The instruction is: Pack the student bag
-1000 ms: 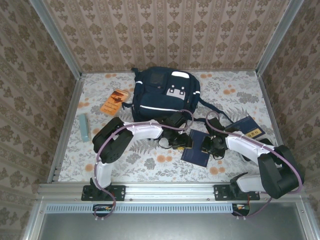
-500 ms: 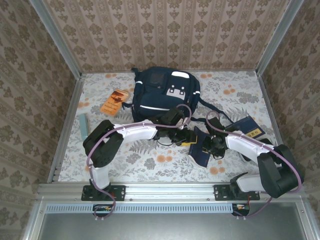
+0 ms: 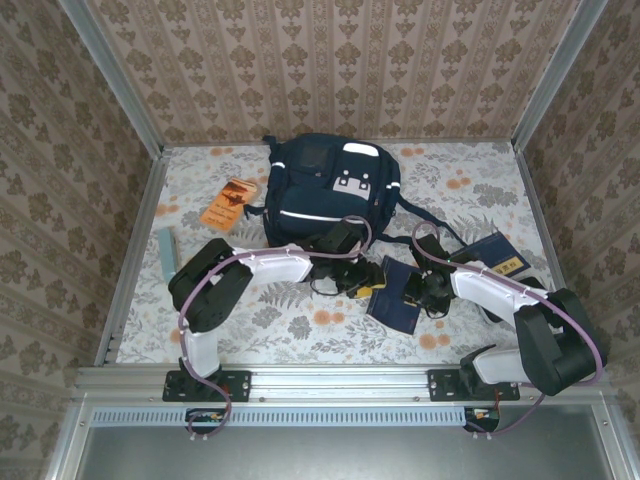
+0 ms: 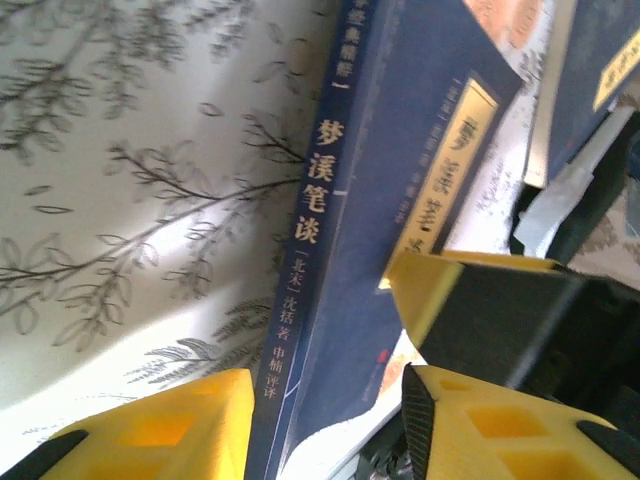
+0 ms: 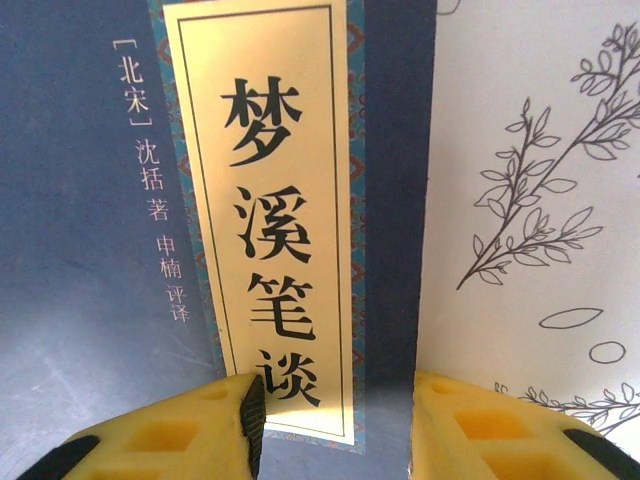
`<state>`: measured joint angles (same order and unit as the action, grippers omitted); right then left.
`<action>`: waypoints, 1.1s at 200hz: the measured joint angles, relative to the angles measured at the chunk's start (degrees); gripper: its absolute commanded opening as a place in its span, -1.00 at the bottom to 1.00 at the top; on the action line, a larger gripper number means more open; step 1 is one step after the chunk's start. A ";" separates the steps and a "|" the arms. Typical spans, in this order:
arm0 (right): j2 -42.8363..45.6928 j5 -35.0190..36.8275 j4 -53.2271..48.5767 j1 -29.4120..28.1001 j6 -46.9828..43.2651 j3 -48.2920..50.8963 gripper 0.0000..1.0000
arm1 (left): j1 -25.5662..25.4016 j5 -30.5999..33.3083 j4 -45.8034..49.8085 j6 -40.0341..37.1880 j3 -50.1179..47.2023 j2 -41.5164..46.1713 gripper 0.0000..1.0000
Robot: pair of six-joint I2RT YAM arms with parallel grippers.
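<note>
The student bag [image 3: 320, 185], navy with white stripes, lies at the back centre of the table. In front of it lies a navy book [image 3: 395, 305] with a gold title label, between my two grippers. My left gripper [image 3: 370, 283] is at its left edge. In the left wrist view its jaws [image 4: 325, 420] stand apart around the spine's lower corner [image 4: 310, 300], with the left finger against the spine. My right gripper [image 3: 418, 288] is at the right edge. Its open fingers [image 5: 335, 420] sit over the cover [image 5: 100, 150] and the book's edge.
A second navy book [image 3: 497, 255] lies to the right, beside my right arm. An orange booklet [image 3: 228, 202] and a pale green box [image 3: 168, 253] lie on the left. The bag's dark straps [image 3: 430, 225] trail toward the right arm. Metal rails edge the floral table.
My left arm has raised its gripper a little at the book's left edge. The book tipped up half a second ago and now lies lower. My right gripper has barely moved.
</note>
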<state>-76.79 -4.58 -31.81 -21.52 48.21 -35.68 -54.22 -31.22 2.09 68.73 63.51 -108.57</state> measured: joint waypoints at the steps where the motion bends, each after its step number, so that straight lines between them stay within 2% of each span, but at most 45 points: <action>1: 0.00 0.00 0.00 0.00 0.02 0.00 -0.21 | 0.00 0.00 0.00 0.07 0.00 -0.04 -0.13; 76: -0.22 -0.26 -0.11 0.37 -0.02 -0.04 -0.37 | 0.04 1.73 -0.17 3.76 -0.24 -2.23 -0.28; 135: -1.03 -0.11 -1.66 0.39 -0.13 -1.25 -1.00 | 0.11 2.12 0.61 2.86 -0.24 -2.23 -0.34; 163: -0.13 0.85 -2.43 0.37 -0.79 -1.38 -1.00 | 0.11 2.34 0.87 1.90 -0.24 -2.25 -0.34; 220: 5.75 0.79 -5.95 0.13 -4.28 -6.05 -1.00 | 0.79 2.21 1.36 -2.47 -0.24 -2.21 -0.16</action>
<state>-71.05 -3.79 -37.76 -21.39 43.92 -41.74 -53.43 -29.02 3.44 66.26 63.26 -110.78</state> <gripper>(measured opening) 0.060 0.411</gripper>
